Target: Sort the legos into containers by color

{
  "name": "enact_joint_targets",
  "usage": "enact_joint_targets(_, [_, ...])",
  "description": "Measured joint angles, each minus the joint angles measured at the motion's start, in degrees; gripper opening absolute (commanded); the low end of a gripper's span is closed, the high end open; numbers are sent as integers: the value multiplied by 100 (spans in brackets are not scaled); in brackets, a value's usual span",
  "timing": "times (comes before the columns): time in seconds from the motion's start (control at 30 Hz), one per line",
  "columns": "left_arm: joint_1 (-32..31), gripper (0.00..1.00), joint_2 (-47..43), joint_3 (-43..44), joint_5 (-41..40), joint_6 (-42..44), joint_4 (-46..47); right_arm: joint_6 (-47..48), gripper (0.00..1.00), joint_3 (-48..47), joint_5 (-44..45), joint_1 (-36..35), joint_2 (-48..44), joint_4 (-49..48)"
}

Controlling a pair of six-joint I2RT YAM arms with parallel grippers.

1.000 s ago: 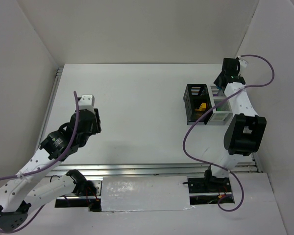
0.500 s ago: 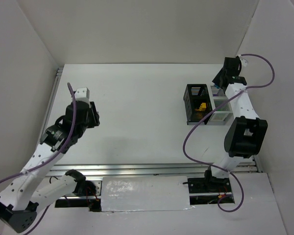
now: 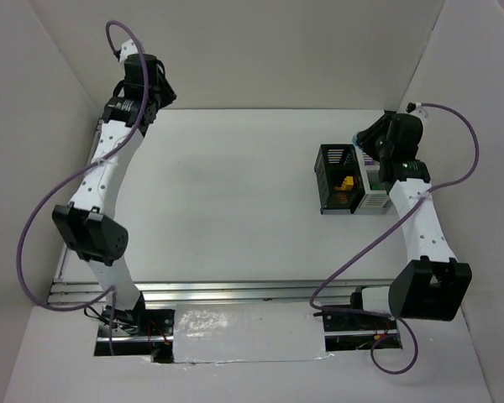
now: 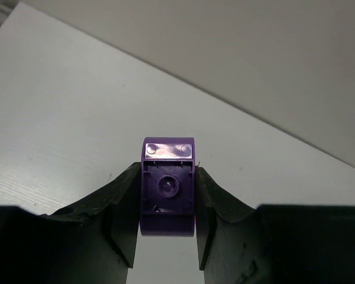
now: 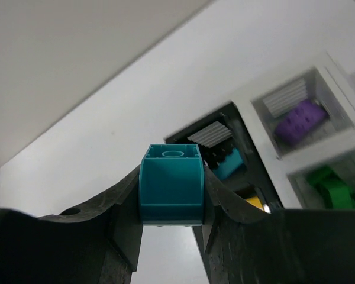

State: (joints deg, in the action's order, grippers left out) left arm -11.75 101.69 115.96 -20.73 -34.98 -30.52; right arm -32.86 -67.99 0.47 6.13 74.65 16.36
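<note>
My left gripper [image 4: 167,195] is shut on a purple lego [image 4: 168,184], held above the bare white table; in the top view it [image 3: 154,84] is high at the far left corner. My right gripper [image 5: 170,204] is shut on a teal lego [image 5: 170,184] and sits [image 3: 365,143] just behind the containers. The black bin [image 3: 326,178] holds a yellow lego [image 3: 346,183] and a teal one [image 5: 229,164]. One white bin [image 5: 331,89] holds a purple lego [image 5: 300,121]. The other white bin [image 5: 296,174] holds green legos [image 5: 331,186].
White walls enclose the table on the left, back and right. The bins [image 3: 374,200] stand close to the right wall. A metal rail [image 3: 235,290] runs along the near edge. A purple cable [image 3: 344,260] hangs beside the right arm.
My left arm has swung from the near left up to the far left corner. My right gripper has shifted slightly left and nearer, to behind the bins.
</note>
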Motion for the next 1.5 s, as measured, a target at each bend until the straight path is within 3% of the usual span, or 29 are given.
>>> enact_joint_targets(0.13, [195,0,603,-31,275,-111,-192,472,0,-868,164,-343,402,-20])
enact_joint_targets(0.23, [83,0,584,-605,505,-105,-232,710,0,-1263,267,-446,684,-184])
enact_joint_targets(0.33, [-39,0,302,-1331,726,-98,-326,820,0,-1215,365,-422,680,-118])
enact_joint_targets(0.53, [-79,0,-302,-1971,1014,184,-634,881,0,-509,402,-361,284,-343])
enact_joint_targets(0.8, [-44,0,-476,-1792,1690,750,-739,540,0,-251,1189,-232,256,-627])
enact_joint_targets(1.13, [59,0,-238,-2483,2273,949,-483,94,0,-798,1399,188,1102,511])
enact_joint_targets(1.5, [1051,0,-125,-2951,2964,763,-105,136,0,-1388,1475,205,1119,1174])
